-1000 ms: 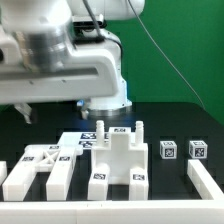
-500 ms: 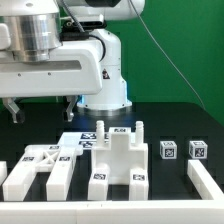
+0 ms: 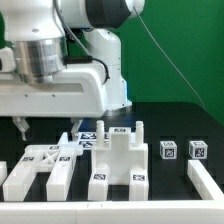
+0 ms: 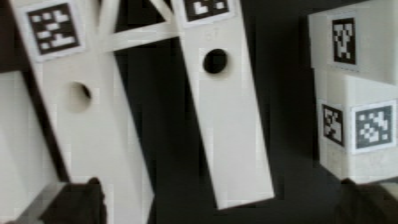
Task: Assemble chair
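Note:
The chair is in loose white tagged pieces on the black table. A slotted frame piece lies at the exterior view's left, and a chunky slotted block stands in the middle. Two small tagged cubes sit at the right. My gripper hangs open and empty just above the left frame piece. In the wrist view, two long white bars with holes lie between my open fingertips, and a tagged block lies to one side. My gripper holds nothing.
The marker board lies flat behind the pieces, near the arm's base. Another white piece lies at the exterior view's right edge. A green wall stands behind the table.
My gripper has come down toward the left frame piece, its fingers lower than half a second ago. The chair pieces have not moved.

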{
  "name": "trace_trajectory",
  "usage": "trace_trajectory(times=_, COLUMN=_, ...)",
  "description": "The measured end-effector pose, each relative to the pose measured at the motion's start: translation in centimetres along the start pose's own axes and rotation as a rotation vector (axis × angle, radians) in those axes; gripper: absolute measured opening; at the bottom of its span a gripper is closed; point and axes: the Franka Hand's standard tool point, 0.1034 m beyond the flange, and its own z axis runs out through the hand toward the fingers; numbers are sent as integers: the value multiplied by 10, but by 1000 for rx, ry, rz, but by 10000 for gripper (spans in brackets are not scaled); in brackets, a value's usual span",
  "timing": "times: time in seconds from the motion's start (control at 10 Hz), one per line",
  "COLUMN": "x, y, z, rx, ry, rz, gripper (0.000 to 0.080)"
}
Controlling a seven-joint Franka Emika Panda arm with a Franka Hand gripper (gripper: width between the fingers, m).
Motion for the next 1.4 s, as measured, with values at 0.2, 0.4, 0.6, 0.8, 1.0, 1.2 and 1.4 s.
trace_trajectory(times=0.2, x=-3, y=3, z=17, rx=-12, ry=-14, rz=-62, gripper=649)
trace_trajectory(times=0.4, x=-6, y=-2, z=25, rx=-15, ry=-26, rz=-73, gripper=649)
trace_trajectory(times=0.6, x=-9, y=-3, z=33, rx=-17, ry=-39, rz=-74, gripper=649)
trace_trajectory(times=0.8, x=-11, y=-3, z=41, rx=-21, ry=-48, rz=-76, gripper=649)
trace_trajectory(times=1.0, x=-11, y=-1, z=48, rx=-28, ry=-46, rz=-76, gripper=649)
trace_trajectory(times=1.2, x=-12, y=2, z=57, rx=-36, ry=-47, rz=-76, gripper=649)
trace_trajectory(times=1.4, x=-12, y=1, z=62, rx=-37, ry=-52, rz=-77, gripper=649)
